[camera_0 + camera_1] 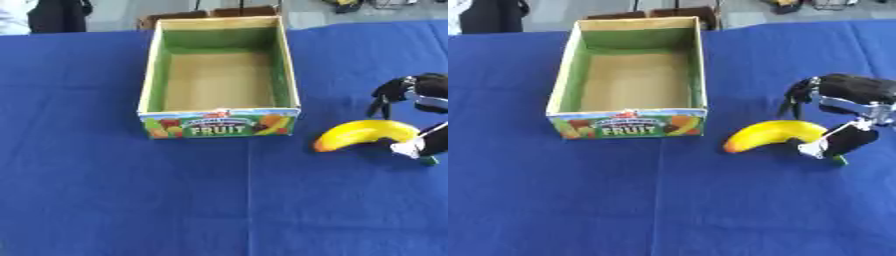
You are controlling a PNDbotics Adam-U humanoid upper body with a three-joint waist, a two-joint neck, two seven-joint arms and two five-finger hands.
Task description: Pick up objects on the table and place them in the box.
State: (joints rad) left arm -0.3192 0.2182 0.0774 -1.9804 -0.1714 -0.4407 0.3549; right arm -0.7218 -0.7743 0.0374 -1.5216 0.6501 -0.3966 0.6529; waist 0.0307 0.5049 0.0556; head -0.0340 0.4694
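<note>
A yellow banana (pixel 773 133) lies on the blue tablecloth (pixel 579 200) just right of the open box (pixel 627 125), its long axis running left to right, arched upward, orange-tinged tip toward the box. The robot's right hand (pixel 843 111) straddles its right end, fingers (pixel 796 99) curled behind, thumb (pixel 843 142) in front, touching the fruit.

yellow banana (pixel 770 134), blue tablecloth (pixel 579 200), green-lined box (pixel 697 65)
</note>
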